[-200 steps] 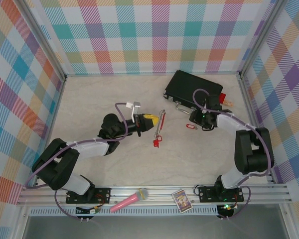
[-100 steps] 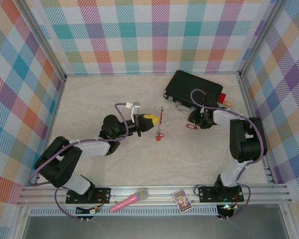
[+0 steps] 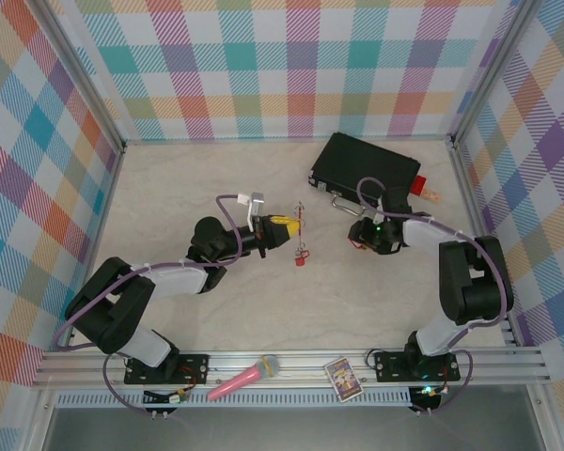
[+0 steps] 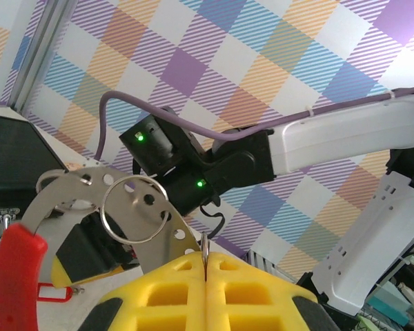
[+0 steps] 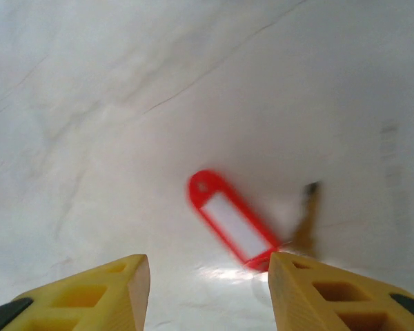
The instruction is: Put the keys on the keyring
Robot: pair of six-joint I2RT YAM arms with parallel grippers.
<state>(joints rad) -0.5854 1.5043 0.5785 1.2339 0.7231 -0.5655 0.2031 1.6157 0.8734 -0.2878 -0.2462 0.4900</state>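
Observation:
My left gripper (image 3: 288, 228) is shut on the keyring (image 3: 301, 224) above the table's middle. In the left wrist view its yellow pads (image 4: 179, 289) pinch a thin metal edge (image 4: 205, 249). Left of that edge are a round wire ring (image 4: 134, 207), a perforated metal band and a red arc (image 4: 17, 272). Two red key tags hang below the keyring. My right gripper (image 3: 360, 237) hovers low and open over another red key tag (image 5: 231, 221), which lies flat between the fingers (image 5: 117, 289), its near end by the right fingertip.
A black case (image 3: 365, 169) lies at the back right with a metal clasp (image 3: 343, 202) at its front edge. Beside it sits a red block with a beige bit (image 3: 423, 188). A pink microphone (image 3: 244, 378) and a small card (image 3: 342, 378) lie on the front rail.
The keyring in my left gripper has swung a little. My right gripper has slid a little left and nearer, over the loose tag.

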